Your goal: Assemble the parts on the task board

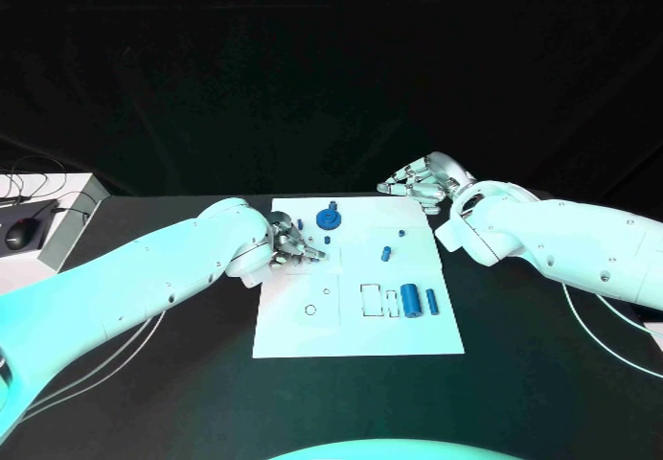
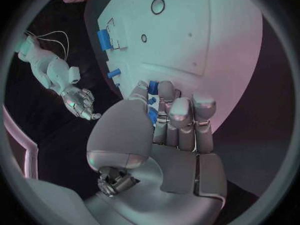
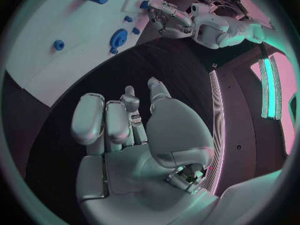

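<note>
Since the left hand (image 1: pixel 286 244) pinches a small blue part (image 2: pixel 152 87) over the task board (image 1: pixel 346 335), it should lower it squarely into its seat while the right hand (image 1: pixel 422 179) rests empty, fingers loosely spread, beside the board.

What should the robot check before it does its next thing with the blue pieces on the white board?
1. Left hand over the task board's edge: ok.
2. Left hand holding a part: cannot tell; blue shows between its fingers in the wrist view.
3. Right hand free: ok, fingers apart, off the board's far corner, above the black table.
4. Round blue part on the board: ok.
5. Two blue cylinders lying side by side, unblocked: ok.
6. Small blue peg free to reach: ok.
</note>
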{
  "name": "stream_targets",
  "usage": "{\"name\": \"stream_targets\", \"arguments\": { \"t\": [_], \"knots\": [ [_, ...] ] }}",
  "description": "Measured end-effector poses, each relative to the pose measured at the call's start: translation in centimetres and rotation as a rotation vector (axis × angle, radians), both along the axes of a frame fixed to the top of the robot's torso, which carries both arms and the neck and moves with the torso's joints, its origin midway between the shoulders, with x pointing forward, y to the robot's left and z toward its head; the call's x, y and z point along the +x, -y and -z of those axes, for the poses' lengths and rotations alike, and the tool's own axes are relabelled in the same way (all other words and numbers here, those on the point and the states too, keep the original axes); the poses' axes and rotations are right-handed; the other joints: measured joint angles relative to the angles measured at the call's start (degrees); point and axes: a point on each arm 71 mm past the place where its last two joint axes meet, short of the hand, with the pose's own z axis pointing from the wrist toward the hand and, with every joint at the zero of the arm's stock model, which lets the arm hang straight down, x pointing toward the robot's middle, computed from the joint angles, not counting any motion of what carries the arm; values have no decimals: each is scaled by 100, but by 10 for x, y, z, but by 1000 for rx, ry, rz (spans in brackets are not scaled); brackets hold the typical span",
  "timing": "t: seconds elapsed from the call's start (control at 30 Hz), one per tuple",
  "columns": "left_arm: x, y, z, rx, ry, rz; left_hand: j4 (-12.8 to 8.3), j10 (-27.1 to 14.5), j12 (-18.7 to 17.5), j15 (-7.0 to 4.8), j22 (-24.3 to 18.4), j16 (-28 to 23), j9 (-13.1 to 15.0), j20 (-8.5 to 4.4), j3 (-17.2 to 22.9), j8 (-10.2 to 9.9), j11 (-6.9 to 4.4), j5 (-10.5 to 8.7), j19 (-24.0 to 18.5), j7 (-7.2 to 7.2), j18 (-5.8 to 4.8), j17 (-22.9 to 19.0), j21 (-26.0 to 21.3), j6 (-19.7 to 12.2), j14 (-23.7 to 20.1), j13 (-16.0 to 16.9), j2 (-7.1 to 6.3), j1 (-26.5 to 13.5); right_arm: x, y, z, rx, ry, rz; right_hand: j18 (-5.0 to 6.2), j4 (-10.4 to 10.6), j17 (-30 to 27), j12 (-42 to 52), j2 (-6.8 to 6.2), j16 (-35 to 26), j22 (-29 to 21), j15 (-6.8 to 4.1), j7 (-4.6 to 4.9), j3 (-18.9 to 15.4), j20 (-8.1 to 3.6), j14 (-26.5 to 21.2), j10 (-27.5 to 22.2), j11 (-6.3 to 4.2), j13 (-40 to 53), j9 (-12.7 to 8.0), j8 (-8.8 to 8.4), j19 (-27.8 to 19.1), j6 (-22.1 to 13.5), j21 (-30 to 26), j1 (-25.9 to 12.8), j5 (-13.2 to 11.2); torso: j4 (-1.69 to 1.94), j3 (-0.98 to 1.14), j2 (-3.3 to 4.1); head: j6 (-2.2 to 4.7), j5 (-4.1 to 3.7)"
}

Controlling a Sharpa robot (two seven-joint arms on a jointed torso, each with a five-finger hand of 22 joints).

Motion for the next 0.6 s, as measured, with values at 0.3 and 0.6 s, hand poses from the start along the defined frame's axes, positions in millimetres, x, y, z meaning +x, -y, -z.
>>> {"name": "stream_targets", "arguments": {
  "t": [0.3, 0.6],
  "knots": [
    [0, 3, 2, 6, -1, 5, -54, 0, 0, 0, 6, 0, 9, 0, 54, 15, 0, 0, 0, -21, 0, 0, 0, -20, 0, 0, 31, 31, 0, 0, 0, 0, 0, 0, 0, 0, 0, 0, 0, 0, 4, 0, 0, 0, 0, 0, 0, 0, 0, 0, 0, 0, 0, 0, 0, 0, -4, -3, 3, -2, -15],
    [1, 4, 2, 6, 0, 6, -228, 0, 0, 0, 15, 0, -37, -1, 418, 8, 0, -4, -1, -21, 0, -1, -4, -19, 0, 0, 189, 190, 0, 0, 0, 0, -1, 0, 0, 0, 0, 0, 0, 0, 4, 0, 0, 0, 0, 0, 0, 0, 1, 0, 0, 0, 0, 0, 0, 0, 0, -4, 2, -18, -30]
  ]
}}
